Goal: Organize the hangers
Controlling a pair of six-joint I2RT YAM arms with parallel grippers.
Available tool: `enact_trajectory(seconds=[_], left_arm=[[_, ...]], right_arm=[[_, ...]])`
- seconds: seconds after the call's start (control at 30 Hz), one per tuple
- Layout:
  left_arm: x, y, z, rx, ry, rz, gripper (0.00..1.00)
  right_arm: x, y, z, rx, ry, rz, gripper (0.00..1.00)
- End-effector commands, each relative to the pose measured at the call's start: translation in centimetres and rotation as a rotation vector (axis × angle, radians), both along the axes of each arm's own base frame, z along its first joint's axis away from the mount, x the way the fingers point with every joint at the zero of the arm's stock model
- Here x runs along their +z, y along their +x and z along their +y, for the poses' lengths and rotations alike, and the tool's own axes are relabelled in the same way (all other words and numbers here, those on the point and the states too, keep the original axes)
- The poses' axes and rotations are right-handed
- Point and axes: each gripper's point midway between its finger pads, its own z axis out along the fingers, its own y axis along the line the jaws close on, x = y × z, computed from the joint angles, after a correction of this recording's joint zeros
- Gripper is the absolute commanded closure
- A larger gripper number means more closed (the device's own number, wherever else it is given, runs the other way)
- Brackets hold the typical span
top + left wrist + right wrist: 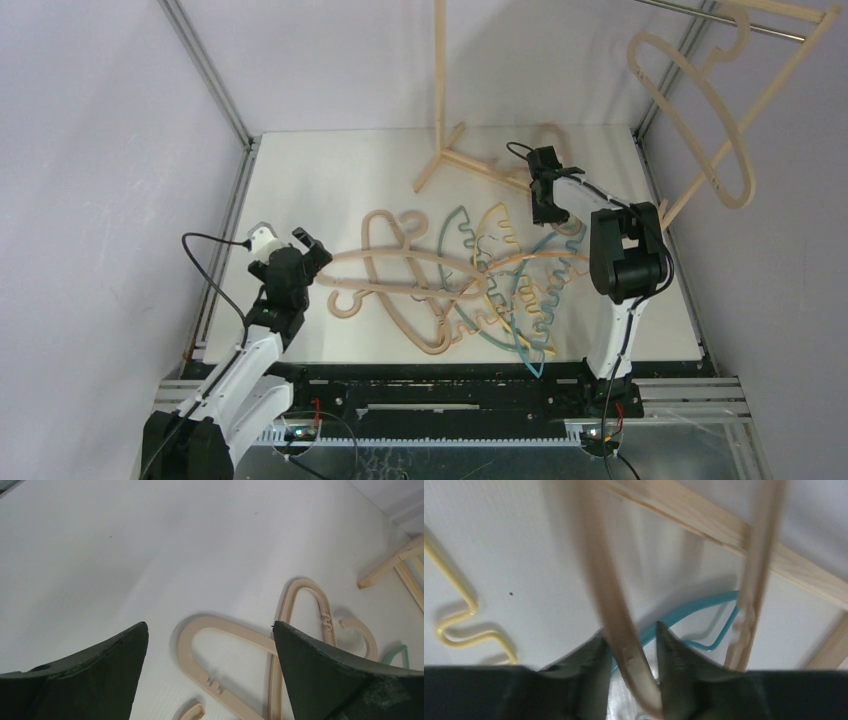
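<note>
Right fingers [679, 675] stand narrow, one on each side of a beige hanger [621, 630] bar. The bar fills almost all the gap, but a thin strip of teal shows beside it, so I cannot tell if they really pinch it or only flank it. The bar looks blurred in the right wrist view and runs low btw. the tips, not deep in. Left fingers [100, 680] are spread wide w/ nothing in them, above the table [320, 180] at the left end of the heap.

Most hangers lie in one tangled heap [470, 280] at the table middle: beige ones crossed w/ the teal hanger [694, 607], the yellow hanger [459, 615] and others. One more beige hanger [700, 110] hangs on the metal rod [760, 28], upper right. So, as I judge it, the task is only at its start.

Poss. problems from here:
- Hold is near the tips on a smooth bar, so it may slip or turn when it goes up.
- Teal wire lies directly under the bar; if they are hooked together, lifting can drag it and disturb the heap.
- The rack frame [704, 525] foot is just beside the right fingers, so a swinging hanger may knock it, esp. on a fast lift.
- Hook must meet a thin rod; a twisted hanger would probably miss.
</note>
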Motion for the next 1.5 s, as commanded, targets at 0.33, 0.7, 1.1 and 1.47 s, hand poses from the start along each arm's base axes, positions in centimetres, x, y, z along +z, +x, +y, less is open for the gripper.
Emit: enact_trajectory(seconds=[0.33, 0.7, 1.1, 1.47], left_arm=[[2.7, 0.9, 0.2, 0.009, -0.003, -0.083, 0.00], [3.1, 0.8, 0.2, 0.008, -0.006, -0.092, 0.01], [3.2, 0.8, 0.2, 0.008, -0.001, -0.092, 0.00], [2.8, 0.7, 0.4, 0.014, 0.007, -0.085, 0.00]], right_arm=[[7.8, 0.1, 7.1, 0.160, 0.081, -0.184, 1.00], [30.1, 2.1, 16.5, 0.337, 0.575, -0.682, 1.00], [37.0, 5.7, 11.6, 0.088, 0.355, -0.957, 1.00], [35.4, 6.9, 7.8, -0.003, 0.243, -0.929, 1.00]])
